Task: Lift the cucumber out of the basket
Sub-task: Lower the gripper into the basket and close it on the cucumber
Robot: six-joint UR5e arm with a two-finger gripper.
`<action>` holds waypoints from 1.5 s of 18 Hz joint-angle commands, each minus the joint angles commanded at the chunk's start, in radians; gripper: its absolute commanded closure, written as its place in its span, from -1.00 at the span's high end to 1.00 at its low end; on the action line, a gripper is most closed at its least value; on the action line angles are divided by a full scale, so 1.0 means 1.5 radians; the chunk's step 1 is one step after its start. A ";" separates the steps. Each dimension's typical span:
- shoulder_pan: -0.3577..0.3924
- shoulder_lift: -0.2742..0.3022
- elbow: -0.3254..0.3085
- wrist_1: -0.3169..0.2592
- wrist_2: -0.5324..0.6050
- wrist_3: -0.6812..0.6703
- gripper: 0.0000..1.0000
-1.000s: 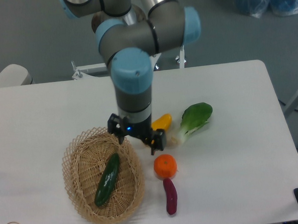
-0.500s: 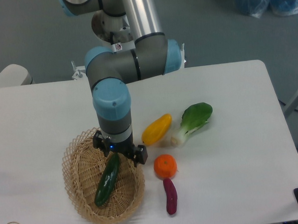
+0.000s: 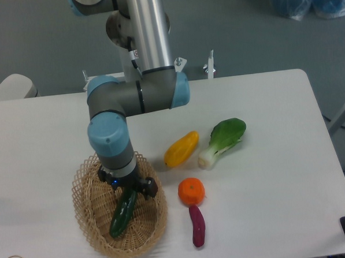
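Observation:
The dark green cucumber [image 3: 122, 214] lies slanted inside the tan wicker basket [image 3: 87, 217] at the table's front left. My gripper [image 3: 128, 186] hangs straight down over the basket, right above the cucumber's upper end. Its fingers look spread to either side of that end, with the cucumber still lying on the basket floor. The cucumber's top end is partly hidden by the gripper.
To the right of the basket lie an orange [image 3: 191, 191], a purple sweet potato [image 3: 197, 226], a yellow fruit [image 3: 181, 149] and a bok choy [image 3: 222, 139]. The arm's elbow [image 3: 136, 96] stands over the table behind the basket.
My gripper has moved left and forward, from beside the yellow fruit to over the basket, and has come down onto the cucumber's upper end. The cucumber has not moved.

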 joint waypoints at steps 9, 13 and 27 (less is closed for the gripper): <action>-0.007 -0.029 0.021 0.010 0.004 -0.014 0.88; -0.007 -0.029 0.024 0.010 0.004 -0.010 0.36; -0.006 -0.016 0.056 -0.002 0.003 0.054 -0.36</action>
